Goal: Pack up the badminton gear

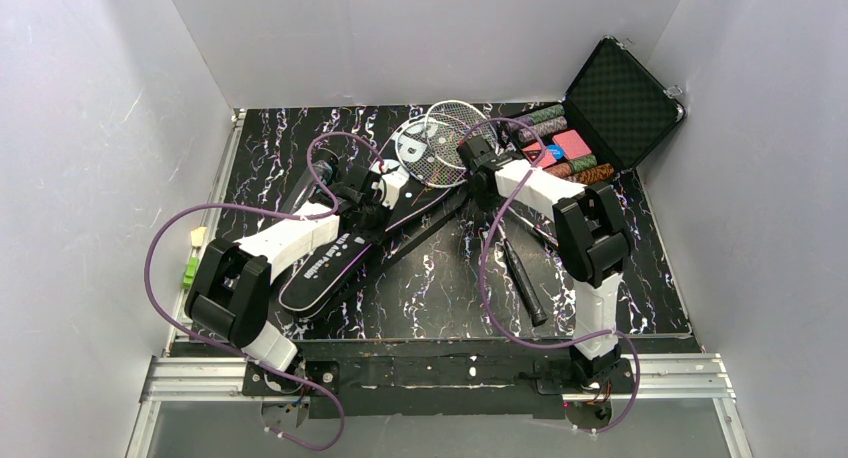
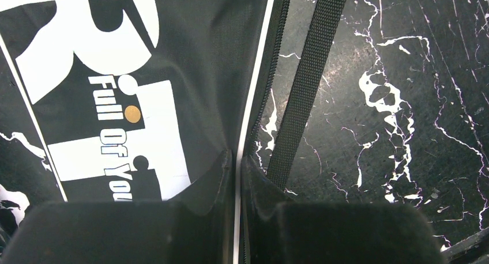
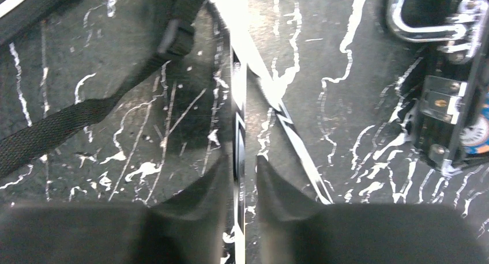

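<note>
The long black racket bag (image 1: 330, 258) with white lettering lies diagonally left of centre. My left gripper (image 1: 388, 196) is shut on its white-piped zipper edge (image 2: 237, 157); the bag's printed face (image 2: 115, 74) and its black strap (image 2: 300, 102) show beside the jaws. Two white-strung rackets lie crossed at the back, heads at the bag's far end (image 1: 455, 123); one black handle (image 1: 525, 278) points toward me. My right gripper (image 1: 468, 156) is slightly open around one thin racket shaft (image 3: 238, 102), low over the table. The second shaft (image 3: 288, 125) runs diagonally just right of it. A black tube (image 1: 320, 170) lies left of the bag. No shuttlecocks show.
The open black hard case of poker chips (image 1: 590, 128) stands at the back right, its latches and chrome handle (image 3: 427, 22) close to my right gripper. Small green and yellow items (image 1: 190, 268) sit off the table's left edge. Grey walls enclose three sides.
</note>
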Controlling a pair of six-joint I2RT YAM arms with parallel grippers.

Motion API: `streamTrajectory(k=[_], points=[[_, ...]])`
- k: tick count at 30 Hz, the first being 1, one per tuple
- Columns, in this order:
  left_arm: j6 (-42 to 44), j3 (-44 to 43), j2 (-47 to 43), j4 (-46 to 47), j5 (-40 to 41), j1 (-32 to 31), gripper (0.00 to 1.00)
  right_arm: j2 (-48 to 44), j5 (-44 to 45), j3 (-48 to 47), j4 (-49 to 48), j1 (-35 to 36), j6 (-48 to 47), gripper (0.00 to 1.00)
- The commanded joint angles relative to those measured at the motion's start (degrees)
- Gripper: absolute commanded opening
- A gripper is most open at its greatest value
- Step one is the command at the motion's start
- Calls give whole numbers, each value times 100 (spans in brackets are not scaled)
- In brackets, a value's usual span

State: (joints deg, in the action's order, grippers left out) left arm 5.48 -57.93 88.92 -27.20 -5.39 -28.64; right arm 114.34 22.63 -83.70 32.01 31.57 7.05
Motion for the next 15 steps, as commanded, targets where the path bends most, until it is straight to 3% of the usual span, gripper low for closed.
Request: streamTrajectory(k=[1,3,7,15], points=[[15,14,-342,-39,-19,44,0,-290,629,-422,70,-83,-297,49],[15,8,-349,-52,-39,39,0,-239,657,-538,171,-106,-316,58],[24,-22,-337,-70,-59,43,0,-297,560,-580,167,-106,-357,63],[46,-86,-379,-159,-68,52,0,200,-147,-942,196,-284,-641,65]])
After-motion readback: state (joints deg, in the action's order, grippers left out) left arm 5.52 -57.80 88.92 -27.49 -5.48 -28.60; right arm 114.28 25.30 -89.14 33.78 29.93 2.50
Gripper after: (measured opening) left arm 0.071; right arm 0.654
